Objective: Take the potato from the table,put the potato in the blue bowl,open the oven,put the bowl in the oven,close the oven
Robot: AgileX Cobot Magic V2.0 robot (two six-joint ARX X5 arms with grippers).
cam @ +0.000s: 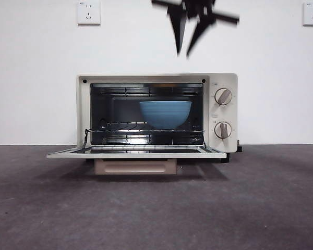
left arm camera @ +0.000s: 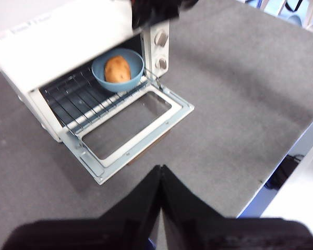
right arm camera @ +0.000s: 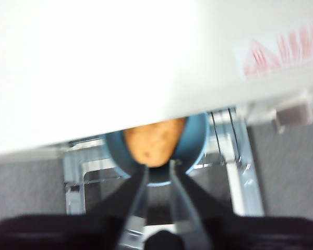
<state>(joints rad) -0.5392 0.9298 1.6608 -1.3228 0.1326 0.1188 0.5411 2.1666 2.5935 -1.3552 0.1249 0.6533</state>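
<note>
Now the bowl (cam: 165, 113) sits on the rack inside the oven (cam: 156, 112), door (cam: 135, 152) down flat. The right tool (right arm camera: 157, 169), slightly spread, hangs above it; dropping could clip the oven's roof. The left tool (left arm camera: 160, 172), pressed together, waits over the desk (left arm camera: 240, 104). Only the wrist views show the potato (left arm camera: 117, 70) in the bowl.

Looked like a bare lab test bench rather than a kitchen: plain white wall (cam: 36, 78) with two sockets (cam: 88, 12), grey matte table (cam: 156, 208), lone toaster oven (cam: 156, 112), robot gripper (cam: 190, 23) overhead.
</note>
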